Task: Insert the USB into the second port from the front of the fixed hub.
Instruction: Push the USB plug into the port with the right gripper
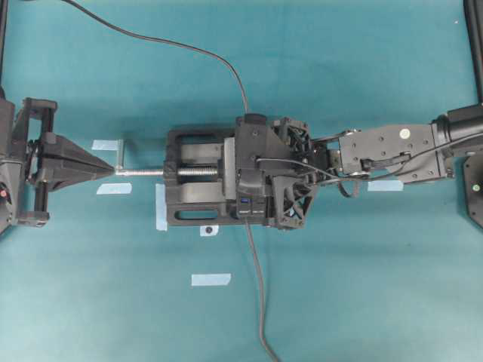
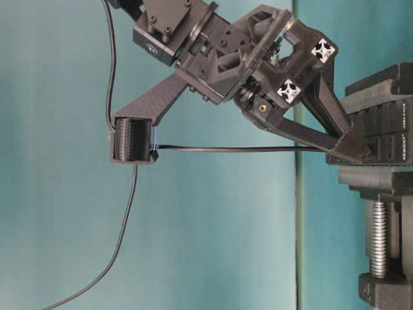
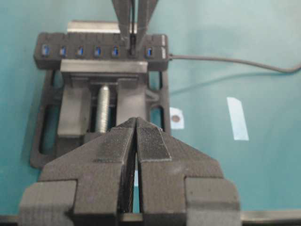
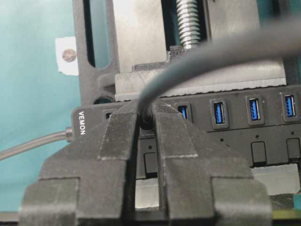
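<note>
We are holding the USB [image 4: 146, 120] clamped between the pads of our right gripper [image 4: 146, 123], and only its cable end is peeking out between the fingertips; the plug body itself is hidden, so we cannot tell how deep it is sitting. Directly below and ahead of the fingertips the fixed hub [image 4: 263, 141] is lying crosswise, its long axis running side to side across our grip, with the port row facing up toward us. Our fingertips are sitting over the second opening in from the end marked VEMON, and the left wrist view is agreeing: the right fingers [image 3: 134, 28] are coming down on the second port from the cable end of the hub. So we judge the coming move to be a straight press along the fingers' own line.

Our left gripper [image 3: 136, 141] is waiting closed and empty, well apart, beyond the vise [image 3: 99, 117] screw.
</note>
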Controlling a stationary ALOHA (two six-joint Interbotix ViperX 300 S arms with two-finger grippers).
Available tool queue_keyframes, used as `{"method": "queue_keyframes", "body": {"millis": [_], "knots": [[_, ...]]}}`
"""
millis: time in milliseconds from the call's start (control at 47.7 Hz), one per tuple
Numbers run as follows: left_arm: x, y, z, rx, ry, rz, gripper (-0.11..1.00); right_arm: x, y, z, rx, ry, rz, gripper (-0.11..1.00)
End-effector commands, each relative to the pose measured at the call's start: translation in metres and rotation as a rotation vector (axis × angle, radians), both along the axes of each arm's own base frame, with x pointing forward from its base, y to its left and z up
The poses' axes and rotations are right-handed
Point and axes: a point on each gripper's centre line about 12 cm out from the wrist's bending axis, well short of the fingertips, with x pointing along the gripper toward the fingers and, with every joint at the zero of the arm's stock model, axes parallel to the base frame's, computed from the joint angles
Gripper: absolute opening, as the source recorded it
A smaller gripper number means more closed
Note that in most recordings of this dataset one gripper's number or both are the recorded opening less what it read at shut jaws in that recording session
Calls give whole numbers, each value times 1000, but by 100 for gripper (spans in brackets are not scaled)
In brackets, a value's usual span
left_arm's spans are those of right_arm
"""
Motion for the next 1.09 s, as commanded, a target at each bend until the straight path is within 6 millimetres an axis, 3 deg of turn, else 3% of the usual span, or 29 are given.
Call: {"method": "queue_keyframes", "body": {"millis": [0, 147, 293, 440, 545, 608, 1069], "knots": [[4, 0, 11, 0, -29, -1, 0, 0, 1, -1, 8, 1, -9, 6], [5, 0, 11, 0, -35, -1, 0, 3, 1, 8, 10, -45, -5, 11], [5, 0, 12, 0, -38, -1, 0, 4, 2, 11, 13, -67, -3, 26], [5, 0, 13, 0, -41, -2, 0, 4, 2, 12, 13, -64, -5, 50], [5, 0, 13, 0, -41, -2, 0, 4, 2, 12, 14, -60, -7, 73], [5, 0, 13, 1, -41, -2, 0, 4, 2, 12, 13, -55, -7, 80], [5, 0, 13, 1, -41, -2, 0, 4, 1, 12, 15, -54, -11, 81]]}}
